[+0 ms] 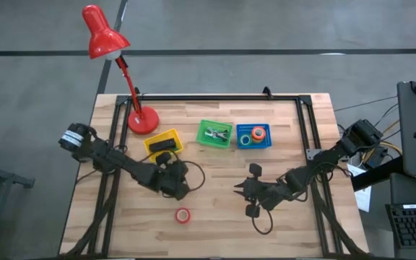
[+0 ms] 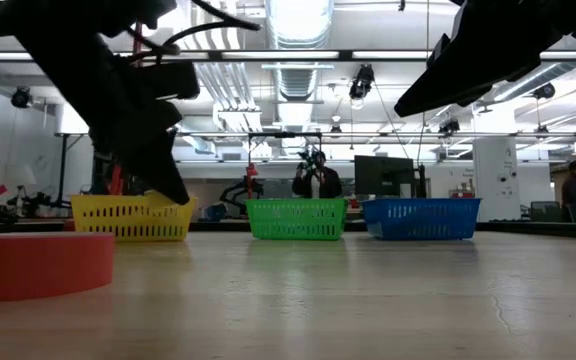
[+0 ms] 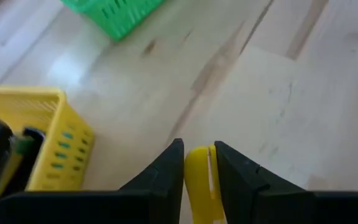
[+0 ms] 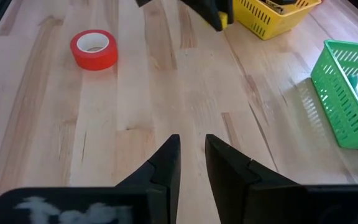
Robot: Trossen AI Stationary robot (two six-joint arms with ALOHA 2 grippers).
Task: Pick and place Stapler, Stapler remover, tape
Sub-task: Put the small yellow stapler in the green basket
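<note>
My left gripper (image 3: pixel 199 155) is shut on a yellow stapler, right of the yellow basket (image 1: pixel 163 144), in which the black stapler (image 1: pixel 163 146) lies. A red tape roll (image 1: pixel 183 215) lies flat on the table near its front edge, also in the right wrist view (image 4: pixel 94 50). The silvery stapler removers (image 1: pixel 215 133) lie in the green basket (image 1: pixel 215 135). More tape rolls (image 1: pixel 255 135) lie in the blue basket (image 1: pixel 253 137). My right gripper (image 4: pixel 191 146) hangs over bare table at centre right, its fingers a narrow gap apart with nothing between them. My left gripper pinches the yellow stapler between its two fingers, one on each side (image 3: pixel 194 168). The fingers slant down toward the table's near right. The yellow stapler is off the table.
A red desk lamp (image 1: pixel 107 40) stands at the table's far left, its base (image 1: pixel 143 120) beside the yellow basket. The three baskets stand in a row along the far side. A black frame (image 1: pixel 215 97) runs round the table. People (image 2: pixel 318 180) show in the room beyond.
</note>
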